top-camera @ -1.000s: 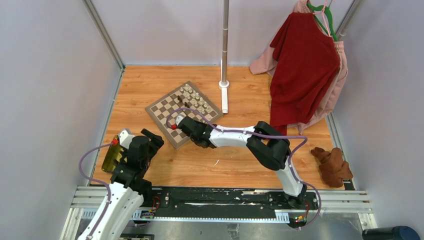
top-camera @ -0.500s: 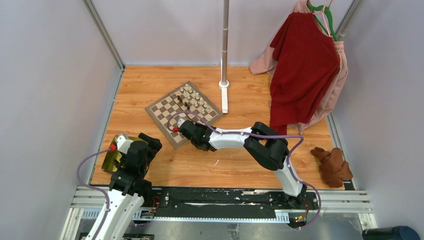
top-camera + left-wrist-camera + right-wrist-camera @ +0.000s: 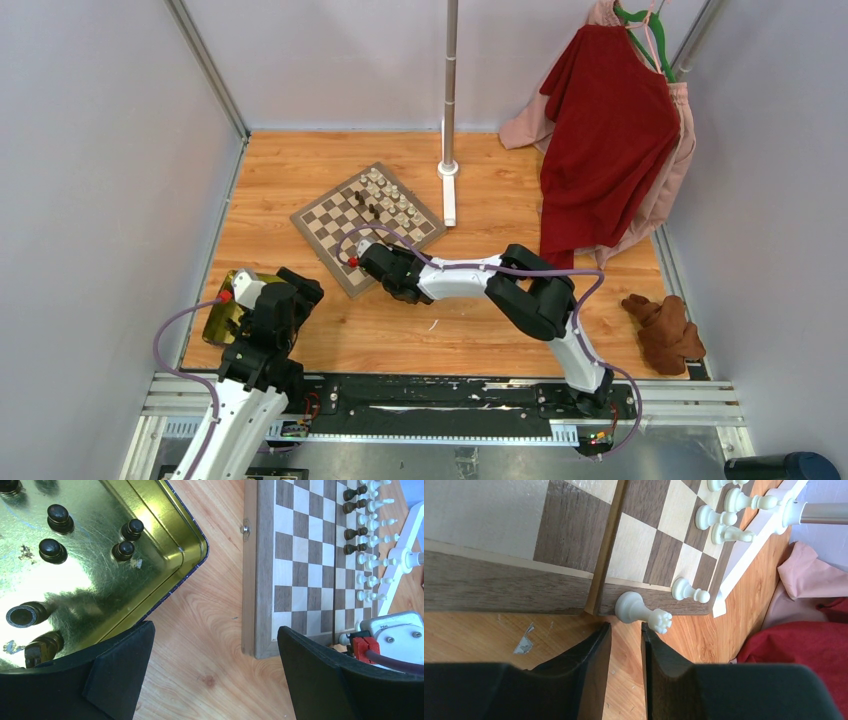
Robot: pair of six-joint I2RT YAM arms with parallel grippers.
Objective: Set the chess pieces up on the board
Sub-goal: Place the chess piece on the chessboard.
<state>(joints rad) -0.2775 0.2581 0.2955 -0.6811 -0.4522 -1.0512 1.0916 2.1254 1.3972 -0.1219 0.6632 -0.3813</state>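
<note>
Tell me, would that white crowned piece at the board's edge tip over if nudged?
Probably: the white piece is tall over a small round base, so a sideways push would likely topple it. Being round, it could then roll off the board rim it stands on.

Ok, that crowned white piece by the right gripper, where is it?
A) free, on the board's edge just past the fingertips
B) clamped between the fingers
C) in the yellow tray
A: the crowned white piece sits on the rim of the board, beyond the right gripper, whose gap is empty.
</note>
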